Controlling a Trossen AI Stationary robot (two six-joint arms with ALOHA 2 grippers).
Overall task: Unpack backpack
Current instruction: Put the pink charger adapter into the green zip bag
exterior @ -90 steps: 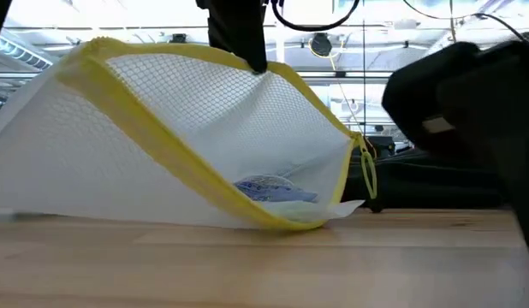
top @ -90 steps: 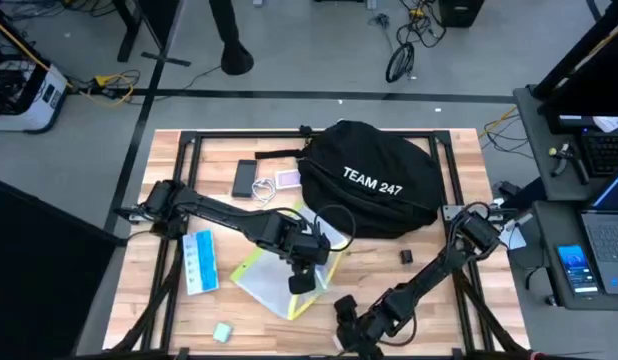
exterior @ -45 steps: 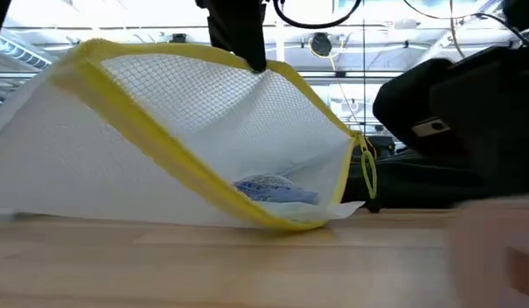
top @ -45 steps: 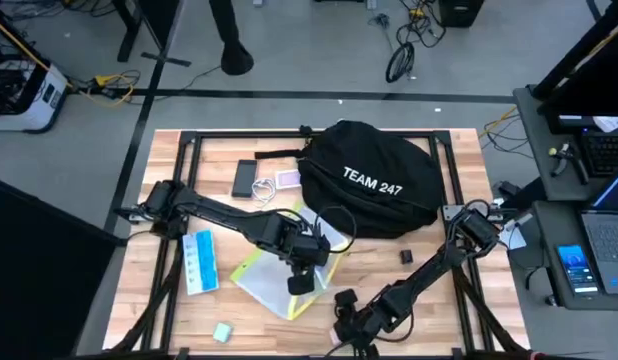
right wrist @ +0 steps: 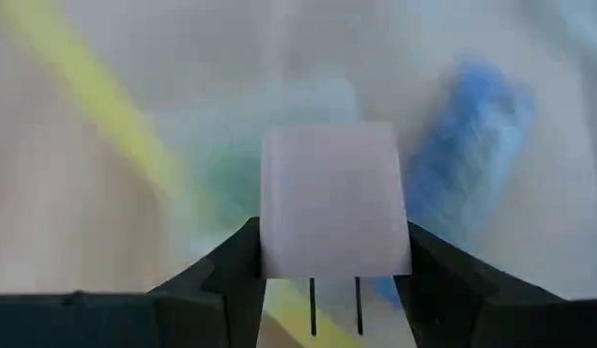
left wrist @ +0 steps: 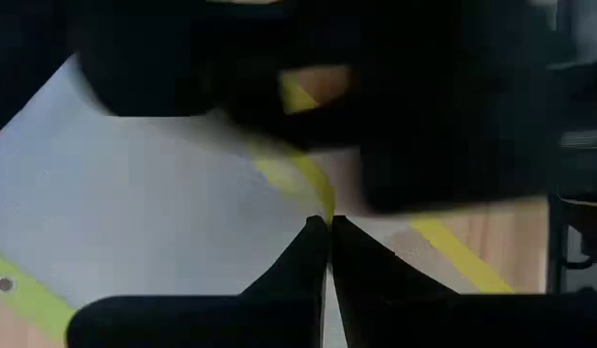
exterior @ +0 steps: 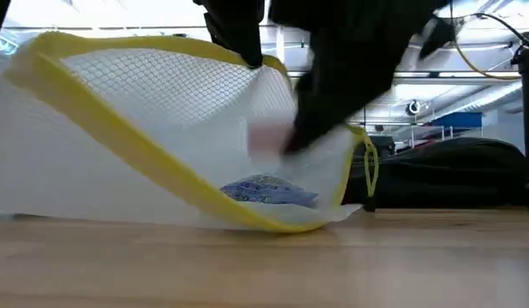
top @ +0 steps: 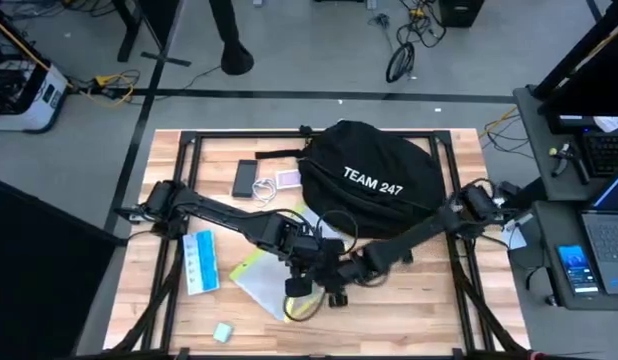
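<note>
We see the backpack, a large rounded dome of black fabric with white "TEAM 247" lettering, sitting at the far edge of the wooden table, right of its middle.

Near the table's middle, toward the front edge, lies a white mesh pouch with a yellow fabric border, its netting fine and diamond-patterned. A crumpled blue item rests inside at the bottom.

The left gripper has its 2 dark fingers pressed together on the pouch's yellow rim, lifting that edge so the pouch stands open like a tent.

The right gripper is just beside the pouch's mouth, its 2 fingers clamped on a small pale boxy plug with 2 thin metal prongs.
</note>
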